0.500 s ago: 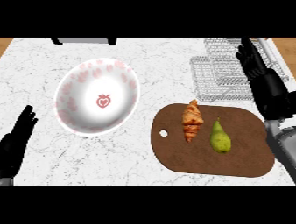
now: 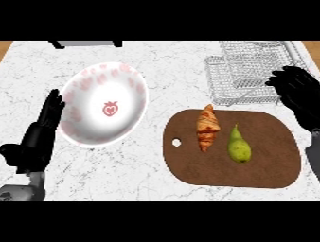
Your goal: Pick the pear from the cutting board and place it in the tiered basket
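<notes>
The right hand (image 2: 304, 97) is at the right side of the view, over the counter between the wire basket and the cutting board. Its fingers are relaxed and a little bent, and they hold nothing. The fingertips reach the lower right corner of the tiered basket (image 2: 250, 71), and the grey forearm goes down along the right edge of the view, beside the board.

Just below and to the left of this hand lies the brown cutting board (image 2: 261, 165), which has rounded corners and a small hole near its left edge. The pear (image 2: 238, 145) lies on the board, right of the middle, green, with its narrow end pointing up in the view. It is apart from the hand. Beside it, at its left and not touching it, lies a croissant (image 2: 207, 127).

The left hand (image 2: 37, 142) is at the left side of the view, with straight fingers pointing up, resting close to the left rim of a white plate (image 2: 86, 118). The plate has a pink pattern and a red strawberry in the centre. Everything stands on a white marble counter (image 2: 155, 71).
</notes>
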You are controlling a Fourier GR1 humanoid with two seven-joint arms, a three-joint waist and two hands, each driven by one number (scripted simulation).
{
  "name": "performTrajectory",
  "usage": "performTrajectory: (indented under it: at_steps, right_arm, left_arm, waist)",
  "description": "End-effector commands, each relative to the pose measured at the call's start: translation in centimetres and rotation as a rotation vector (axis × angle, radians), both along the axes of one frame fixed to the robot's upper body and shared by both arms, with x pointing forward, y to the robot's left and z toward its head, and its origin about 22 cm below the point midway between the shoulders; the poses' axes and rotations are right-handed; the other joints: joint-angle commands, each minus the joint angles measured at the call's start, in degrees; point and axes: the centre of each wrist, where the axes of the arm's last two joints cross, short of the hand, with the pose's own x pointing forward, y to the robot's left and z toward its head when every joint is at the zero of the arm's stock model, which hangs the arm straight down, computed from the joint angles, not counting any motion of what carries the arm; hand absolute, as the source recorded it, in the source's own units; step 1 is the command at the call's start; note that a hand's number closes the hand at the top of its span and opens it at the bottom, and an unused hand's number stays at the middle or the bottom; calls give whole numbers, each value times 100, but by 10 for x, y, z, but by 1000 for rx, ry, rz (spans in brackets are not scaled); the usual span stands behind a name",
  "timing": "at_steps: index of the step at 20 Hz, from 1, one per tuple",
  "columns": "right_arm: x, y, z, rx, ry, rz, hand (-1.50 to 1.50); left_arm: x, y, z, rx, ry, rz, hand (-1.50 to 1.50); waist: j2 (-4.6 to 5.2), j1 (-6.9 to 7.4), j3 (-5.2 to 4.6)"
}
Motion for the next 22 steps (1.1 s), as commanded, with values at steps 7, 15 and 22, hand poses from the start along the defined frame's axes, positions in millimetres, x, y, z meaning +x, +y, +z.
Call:
performTrajectory:
  at_steps: [7, 15, 22]
  right_arm:
    - [-36, -103, -29, 331, 5, 384, -150]
    - [-28, -149, 110, -395, 30, 668, -150]
    - [-14, -88, 193, -939, 1, 806, -150]
  left_arm:
    - [12, -57, 3, -1, -27, -33, 0]
    - [16, -63, 18, 7, -17, -42, 0]
    - [22, -68, 18, 2, -27, -54, 0]
  waist:
    - [16, 131, -26]
    - [-32, 189, -40]
    - [-22, 285, -58]
